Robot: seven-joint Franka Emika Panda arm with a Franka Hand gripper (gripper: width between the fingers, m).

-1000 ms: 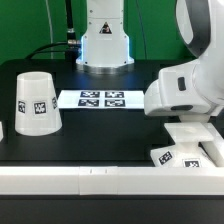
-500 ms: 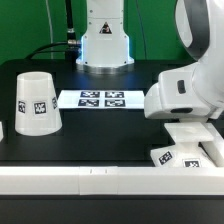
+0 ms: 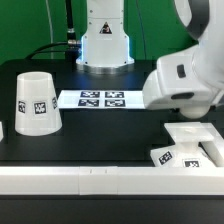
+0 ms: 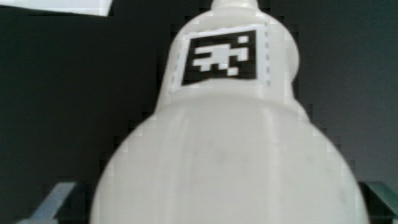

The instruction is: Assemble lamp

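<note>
In the wrist view the white rounded bulb (image 4: 214,140) fills the picture, with a black-and-white tag on its narrow neck. My gripper (image 4: 217,206) is shut on its wide body, and dark fingers (image 4: 61,200) show at either side. In the exterior view the arm's white wrist (image 3: 185,80) hangs above the flat square base (image 3: 190,143) at the exterior view's right. The wrist hides the gripper there. The tapered shade (image 3: 35,102) stands mouth-down at the exterior view's left, far from the gripper.
The marker board (image 3: 100,98) lies flat at the back middle, in front of the arm's pedestal (image 3: 104,45). A long white border rail (image 3: 100,181) runs along the front edge. A small white piece (image 3: 3,128) shows at the far left edge.
The arm's wrist has tilted. The base and shade have not moved.
</note>
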